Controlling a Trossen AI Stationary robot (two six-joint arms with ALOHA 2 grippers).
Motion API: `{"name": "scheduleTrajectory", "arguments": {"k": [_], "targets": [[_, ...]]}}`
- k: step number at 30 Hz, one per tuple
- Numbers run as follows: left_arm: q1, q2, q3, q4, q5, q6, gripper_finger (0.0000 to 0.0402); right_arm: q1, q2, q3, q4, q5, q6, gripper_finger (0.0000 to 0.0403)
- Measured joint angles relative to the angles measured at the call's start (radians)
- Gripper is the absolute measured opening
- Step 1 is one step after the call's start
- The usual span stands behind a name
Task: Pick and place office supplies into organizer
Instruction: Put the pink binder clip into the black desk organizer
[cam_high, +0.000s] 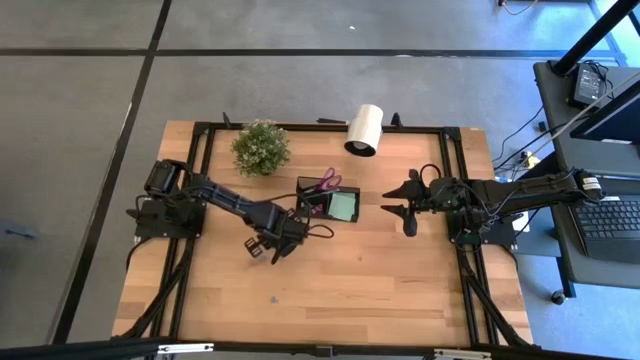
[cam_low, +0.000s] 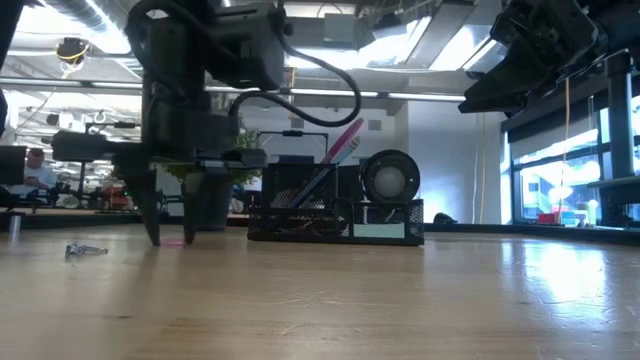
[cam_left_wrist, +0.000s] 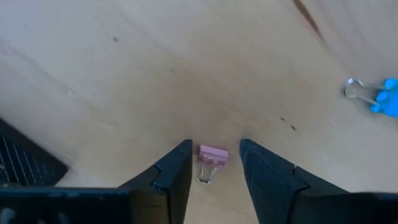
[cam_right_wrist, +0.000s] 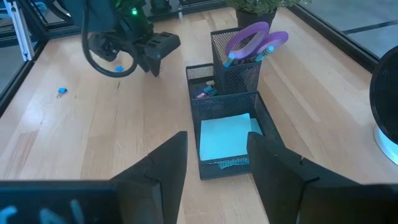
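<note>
The wooden desk (cam_high: 350, 290) carries the black mesh organizer (cam_high: 328, 200) near its middle, a little to the far side. Its taller compartment already holds the purple-handled scissors (cam_right_wrist: 255, 38), and the low compartment holds the light green sticky-note pad (cam_right_wrist: 227, 142).

The left pincer (cam_high: 272, 247) stands just left of the organizer and points down at the desk. Its fingers (cam_left_wrist: 171, 177) are released and stand on both sides of a small pink binder clip (cam_left_wrist: 211, 159), which lies flat on the wood between them, not yet grasped. The right pincer (cam_high: 407, 208) waits to the right of the organizer, released and holding nothing.

A blue binder clip (cam_left_wrist: 379, 96) lies apart on the desk, on the near side.

I judge the pink clip to be very light, stiff and rather slippery, because it is small painted metal with thin wire handles. The fingers should close on the pink body, not on the wire loops, which can turn and let it slide away. A low and centred grip seems safest.
</note>
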Motion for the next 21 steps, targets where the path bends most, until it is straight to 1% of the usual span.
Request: {"name": "scheduleTrajectory", "arguments": {"k": [2, 10, 16, 21], "targets": [[-0.002, 0.000, 0.000, -0.003, -0.014, 0.034, 0.0137, 0.000, 0.000, 0.000, 0.000, 0.000, 0.000, 0.0171], [-0.002, 0.000, -0.002, 0.020, -0.010, 0.128, 0.0122, 0.000, 0.000, 0.000, 0.000, 0.000, 0.002, 0.0171], [-0.002, 0.000, -0.002, 0.024, -0.005, 0.150, 0.0100, 0.000, 0.000, 0.000, 0.000, 0.000, 0.002, 0.0171], [-0.002, 0.000, -0.003, 0.028, -0.002, 0.238, 0.0081, 0.000, 0.000, 0.000, 0.000, 0.000, 0.003, 0.0171]]}}
